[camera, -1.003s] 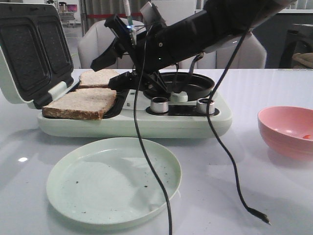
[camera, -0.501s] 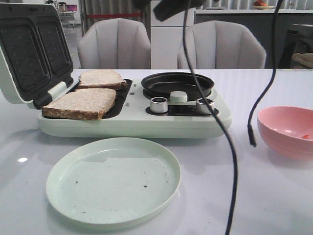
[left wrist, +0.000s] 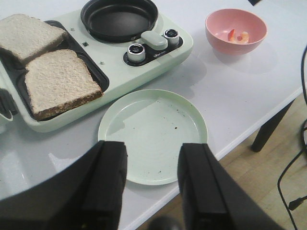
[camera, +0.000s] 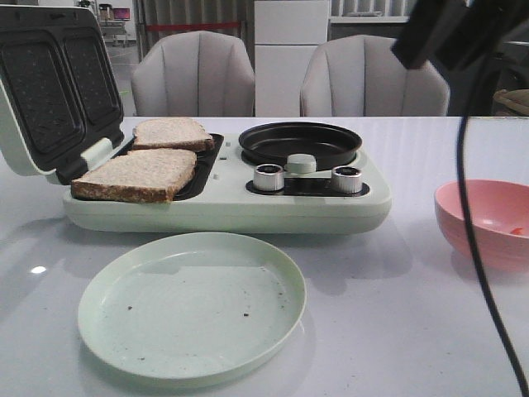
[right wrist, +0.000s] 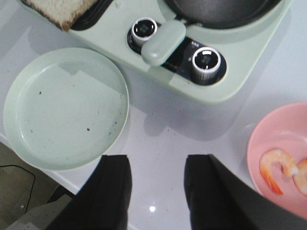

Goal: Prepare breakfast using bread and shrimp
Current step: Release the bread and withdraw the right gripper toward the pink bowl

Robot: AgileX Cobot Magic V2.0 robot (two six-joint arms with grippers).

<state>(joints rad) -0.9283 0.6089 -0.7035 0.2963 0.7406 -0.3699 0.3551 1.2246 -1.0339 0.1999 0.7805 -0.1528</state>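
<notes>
Front view: two bread slices [camera: 140, 165] lie in the open sandwich maker [camera: 223, 203], beside its round black pan [camera: 299, 142]; a pale green plate [camera: 192, 304] sits on the surface [camera: 397, 314] in front, a pink bowl [camera: 483, 219] to the right. A dangling black cable [camera: 479, 248] crosses the bowl. Left wrist view: left hand [left wrist: 152, 184] spread, empty, above the plate's near rim. Right wrist view: right hand [right wrist: 156, 191] spread, empty; shrimp [right wrist: 276, 170] lies in the pink bowl.
</notes>
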